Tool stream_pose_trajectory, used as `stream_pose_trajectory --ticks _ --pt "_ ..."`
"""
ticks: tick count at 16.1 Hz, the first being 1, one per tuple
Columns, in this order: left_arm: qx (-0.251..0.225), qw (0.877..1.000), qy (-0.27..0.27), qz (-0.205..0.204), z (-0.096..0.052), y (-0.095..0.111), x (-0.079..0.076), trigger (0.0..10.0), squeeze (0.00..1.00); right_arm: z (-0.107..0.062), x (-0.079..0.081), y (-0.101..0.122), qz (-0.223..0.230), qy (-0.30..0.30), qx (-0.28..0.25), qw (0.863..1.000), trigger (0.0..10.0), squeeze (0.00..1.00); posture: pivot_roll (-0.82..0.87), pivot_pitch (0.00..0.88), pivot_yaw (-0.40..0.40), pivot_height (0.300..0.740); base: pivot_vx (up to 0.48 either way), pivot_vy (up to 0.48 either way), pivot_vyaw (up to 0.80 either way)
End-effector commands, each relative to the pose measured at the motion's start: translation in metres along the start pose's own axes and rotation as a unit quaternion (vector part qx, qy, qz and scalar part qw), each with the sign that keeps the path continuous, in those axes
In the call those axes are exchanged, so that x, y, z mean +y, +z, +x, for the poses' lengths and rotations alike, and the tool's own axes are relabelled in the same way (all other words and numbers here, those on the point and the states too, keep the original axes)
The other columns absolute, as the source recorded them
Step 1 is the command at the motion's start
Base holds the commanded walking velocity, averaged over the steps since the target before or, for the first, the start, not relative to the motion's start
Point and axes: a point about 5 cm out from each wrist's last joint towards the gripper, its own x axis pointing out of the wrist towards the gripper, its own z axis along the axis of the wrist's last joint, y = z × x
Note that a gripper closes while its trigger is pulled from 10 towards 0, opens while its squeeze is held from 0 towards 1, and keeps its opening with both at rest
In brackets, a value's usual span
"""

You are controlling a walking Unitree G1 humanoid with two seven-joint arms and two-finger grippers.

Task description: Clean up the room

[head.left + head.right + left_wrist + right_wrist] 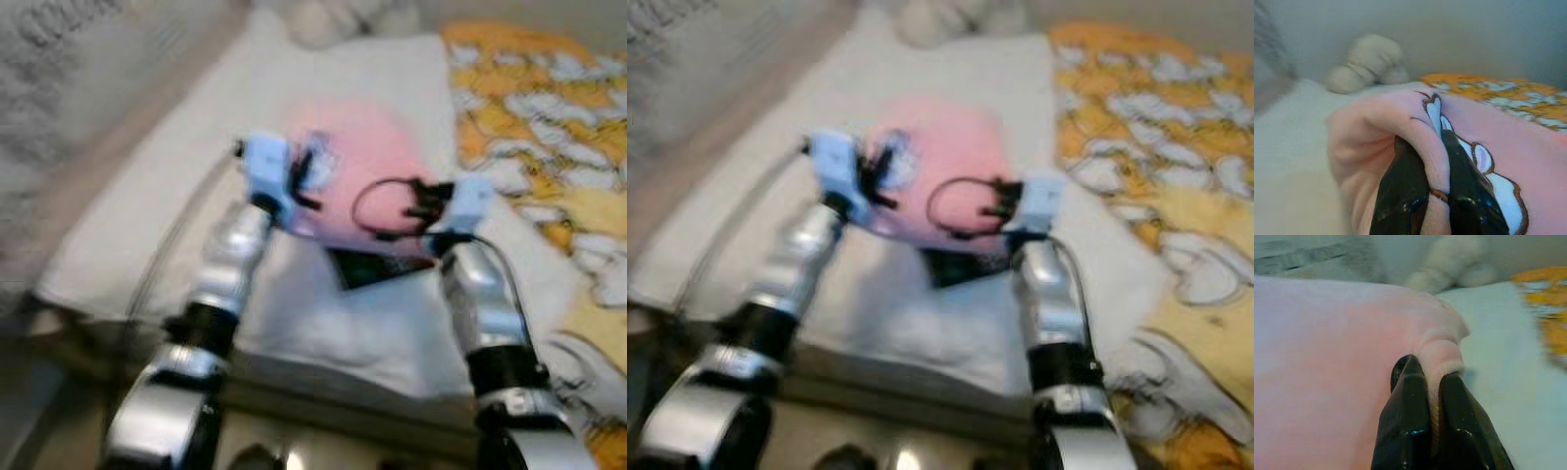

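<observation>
A pink garment with a cartoon print is held up above the white bed in front of me. My left gripper is shut on a fold of the pink garment at its left side. My right gripper is shut on the garment's hemmed edge at its right side. In the eye views both arms reach forward, the left gripper and the right gripper flanking the cloth. A dark patch shows under the pink cloth's near edge.
An orange and white patterned blanket covers the bed's right side. A pale plush toy rests at the far end by the wall. A grey textured surface rises on the left. The bed's near edge runs below my arms.
</observation>
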Motion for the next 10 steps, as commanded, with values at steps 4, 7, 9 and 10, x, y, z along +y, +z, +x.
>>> stream_pose_trajectory --ticks 4,7,9,10 --pt "-0.022 1.0 0.011 0.011 0.005 0.011 0.01 10.0 0.0 -0.008 -0.021 0.0 -0.015 -0.039 0.0 0.999 10.0 0.0 0.07 0.0 0.001 0.74 0.0 0.48 0.5" --pt "-0.006 0.999 0.001 0.033 0.006 0.005 0.013 10.0 0.0 -0.009 -0.022 0.001 -0.026 -0.051 -0.012 0.998 10.0 0.0 0.07 0.0 0.004 0.74 0.0 0.48 0.47" --pt "0.002 1.0 -0.01 0.028 0.008 0.002 0.013 10.0 0.0 -0.012 -0.021 0.0 -0.06 -0.059 -0.011 0.996 10.0 0.0 0.06 0.0 0.01 0.74 0.0 0.24 -0.13" --pt "-0.002 1.0 -0.006 0.026 0.007 0.002 0.013 10.0 0.0 -0.013 -0.02 -0.002 -0.048 -0.06 -0.01 0.997 10.0 0.0 0.05 0.0 0.014 0.74 0.0 0.0 -0.8"
